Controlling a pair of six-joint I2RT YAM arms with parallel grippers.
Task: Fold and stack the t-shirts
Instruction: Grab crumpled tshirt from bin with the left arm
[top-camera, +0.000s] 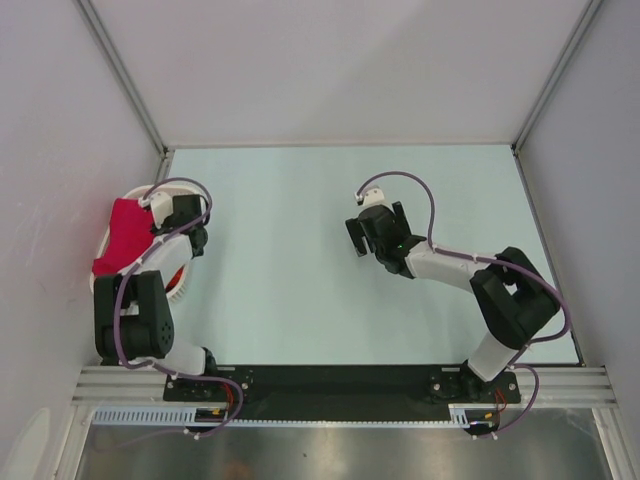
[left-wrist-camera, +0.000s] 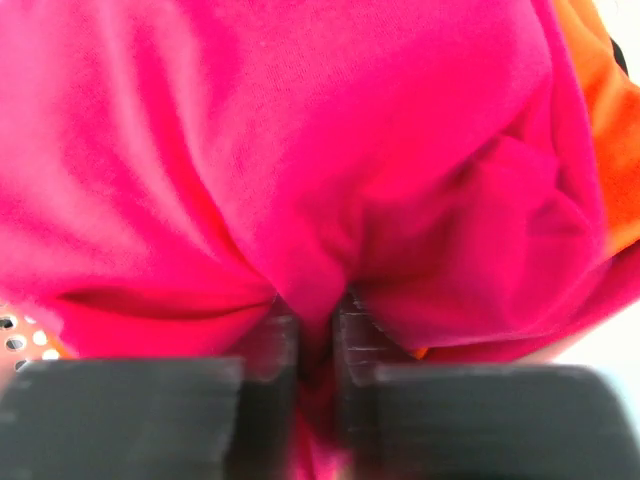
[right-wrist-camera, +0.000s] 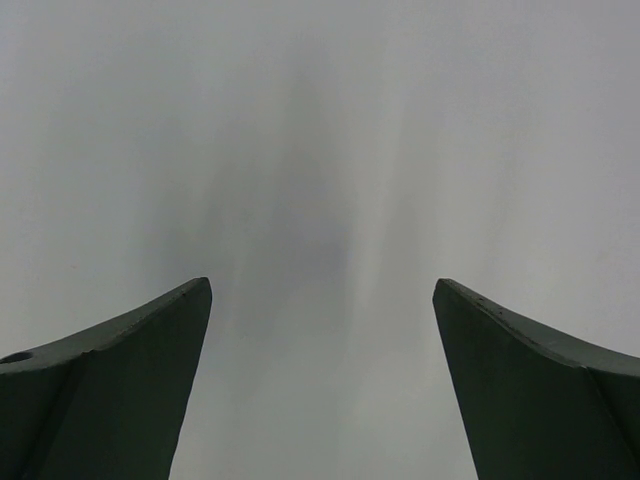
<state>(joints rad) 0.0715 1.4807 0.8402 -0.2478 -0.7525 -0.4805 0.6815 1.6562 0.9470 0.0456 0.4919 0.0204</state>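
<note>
While nothing is folded yet, the left gripper (left-wrist-camera: 315, 325) clamps the crimson cloth t-shirt (left-wrist-camera: 300, 150) in a white oval plastic basket (top-camera: 180, 284), middle left, orange cloth t-shirt (left-wrist-camera: 605, 120) alongside; right gripper (right-wrist-camera: 320, 390) fingers apart.

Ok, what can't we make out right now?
1. Orange shirt: left wrist view, only a strip at the right edge; the red shirt covers the rest.
2. Left gripper: left wrist view, tips buried in red cloth and blurred; how many layers it pinches is unclear.
3. Basket: top view, mostly hidden by the left arm and red shirt.
</note>
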